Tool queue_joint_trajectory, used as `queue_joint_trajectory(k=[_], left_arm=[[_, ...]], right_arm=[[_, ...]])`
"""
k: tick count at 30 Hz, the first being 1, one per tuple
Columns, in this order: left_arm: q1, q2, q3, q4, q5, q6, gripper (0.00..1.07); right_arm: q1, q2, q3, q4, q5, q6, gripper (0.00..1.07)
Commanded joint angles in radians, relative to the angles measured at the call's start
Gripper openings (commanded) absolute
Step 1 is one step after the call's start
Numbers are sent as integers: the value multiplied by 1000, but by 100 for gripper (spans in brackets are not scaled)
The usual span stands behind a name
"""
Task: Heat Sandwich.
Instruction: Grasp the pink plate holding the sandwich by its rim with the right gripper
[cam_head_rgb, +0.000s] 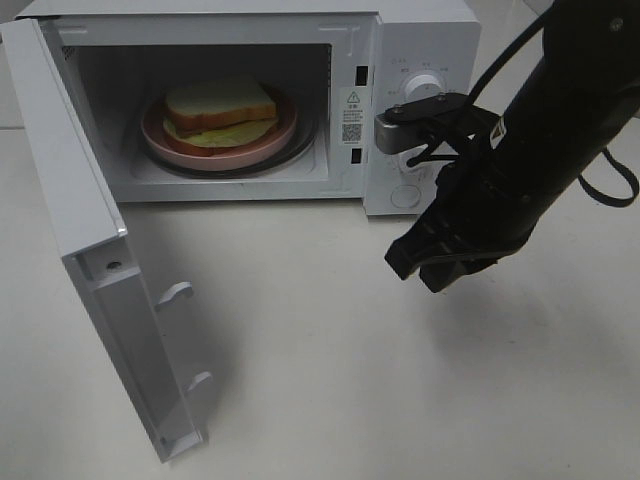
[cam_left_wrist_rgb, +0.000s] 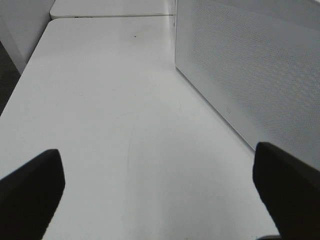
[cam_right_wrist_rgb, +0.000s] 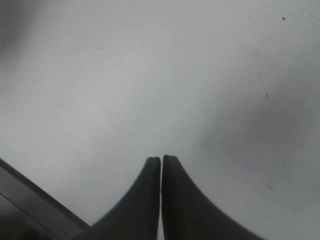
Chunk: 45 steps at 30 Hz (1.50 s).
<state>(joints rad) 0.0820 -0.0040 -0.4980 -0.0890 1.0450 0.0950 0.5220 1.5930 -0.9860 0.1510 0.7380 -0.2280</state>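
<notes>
The sandwich (cam_head_rgb: 220, 103), white bread with tan crust and a pale green layer, lies on a round pink plate (cam_head_rgb: 160, 140) inside the open white microwave (cam_head_rgb: 420, 30). Its door (cam_head_rgb: 95, 270) swings wide to the front left. My right gripper (cam_head_rgb: 418, 268) hangs above the table in front of the microwave's control panel, shut and empty; in the right wrist view its fingertips (cam_right_wrist_rgb: 161, 161) press together over bare table. My left gripper (cam_left_wrist_rgb: 160, 175) is open in the left wrist view, with nothing between its fingers (cam_left_wrist_rgb: 30, 190), beside the microwave's open door.
Two white dials (cam_head_rgb: 420, 88) sit on the microwave's panel behind the right arm. A black cable (cam_head_rgb: 610, 185) loops at the far right. The white table (cam_head_rgb: 330, 350) spreads out in front of the microwave.
</notes>
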Motion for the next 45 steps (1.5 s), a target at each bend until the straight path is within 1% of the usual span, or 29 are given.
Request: queue_joint_trajectory(k=[1,3,4,5,8,11,14,15,18,20,22,24,25,27,28,29,30,31,32,33,34,35,36,38,39,40,41,43,45], left_arm=[[-8,-26,3,-5,-8,-3,97],[-8,-26,3,-5,-8,-3,97],[-8,-26,3,-5,-8,-3,97],[-8,-26,3,-5,-8,-3,97],[-8,-26,3,-5,-8,-3,97],[-8,-26,3,-5,-8,-3,97],[-8,-26,3,-5,-8,-3,97],[-8,-26,3,-5,-8,-3,97],[-8,-26,3,-5,-8,-3,97],[-8,-26,3,-5,-8,-3,97],[-8,-26,3,-5,-8,-3,97],[-8,-26,3,-5,-8,-3,97],[-8,-26,3,-5,-8,-3,97],[-8,-26,3,-5,-8,-3,97],[-8,-26,3,-5,-8,-3,97],[-8,-26,3,-5,-8,-3,97],[-8,-26,3,-5,-8,-3,97],[-8,-26,3,-5,-8,-3,97],[-8,-26,3,-5,-8,-3,97],[-8,-26,3,-5,-8,-3,97],[-8,-26,3,-5,-8,-3,97],[-8,-26,3,-5,-8,-3,97],[-8,-26,3,-5,-8,-3,97],[-8,-26,3,-5,-8,-3,97],[-8,-26,3,-5,-8,-3,97],[-8,-26,3,-5,-8,-3,97],[-8,-26,3,-5,-8,-3,97],[-8,-26,3,-5,-8,-3,97],[-8,-26,3,-5,-8,-3,97]], right_arm=[[0,-6,-20,-6,68,-245,5],[0,-6,-24,-7,85,-355,5],[0,-6,-26,-7,101,-458,6],[0,-6,-26,-7,101,-458,6],[0,-6,-26,-9,110,-655,6],[0,-6,-26,-13,111,-728,7],[0,-6,-26,-16,111,-886,7],[0,-6,-26,-16,111,-886,7],[3,-6,-26,-32,112,-1059,7],[3,-6,-26,-43,110,-1085,7],[10,-6,-26,-84,110,-1133,8],[23,-6,-26,-127,110,-1133,10],[23,-6,-26,-127,110,-1133,10],[41,-6,-26,-173,108,-1131,14],[46,-6,-26,-176,103,-1125,16],[46,-6,-26,-176,103,-1125,16],[50,-6,-26,-178,96,-1118,18],[50,-6,-26,-180,78,-1085,28],[50,-6,-26,-181,69,-1064,33],[50,-6,-26,-185,56,-1039,40],[50,-6,-26,-185,56,-1039,40],[50,-6,-27,-190,47,-1019,48],[50,-6,-28,-191,22,-970,65],[50,-6,-28,-191,15,-937,81],[50,-6,-28,-191,15,-937,81],[50,-6,-28,-190,15,-927,87],[50,-6,-28,-190,14,-916,98],[50,-6,-28,-190,13,-904,103],[50,-6,-28,-190,5,-904,102]])
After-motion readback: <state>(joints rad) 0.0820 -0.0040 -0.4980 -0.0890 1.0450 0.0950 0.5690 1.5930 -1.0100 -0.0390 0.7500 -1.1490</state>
